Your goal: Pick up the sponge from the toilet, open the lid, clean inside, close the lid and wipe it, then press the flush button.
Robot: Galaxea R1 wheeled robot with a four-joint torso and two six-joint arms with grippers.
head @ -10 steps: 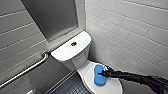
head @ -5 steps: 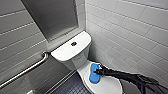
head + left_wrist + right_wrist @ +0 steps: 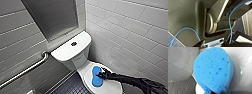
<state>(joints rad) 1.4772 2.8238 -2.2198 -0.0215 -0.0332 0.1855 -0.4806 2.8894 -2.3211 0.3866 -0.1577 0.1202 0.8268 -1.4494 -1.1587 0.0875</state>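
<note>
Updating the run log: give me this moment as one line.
right gripper: shut on sponge | sponge: on lid | lid: closed | flush button: untouched

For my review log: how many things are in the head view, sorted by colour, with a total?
Blue: 1, the sponge
White: 2, the toilet and its lid
Dark: 1, the flush button
Silver: 1, the grab rail
Total: 5
</note>
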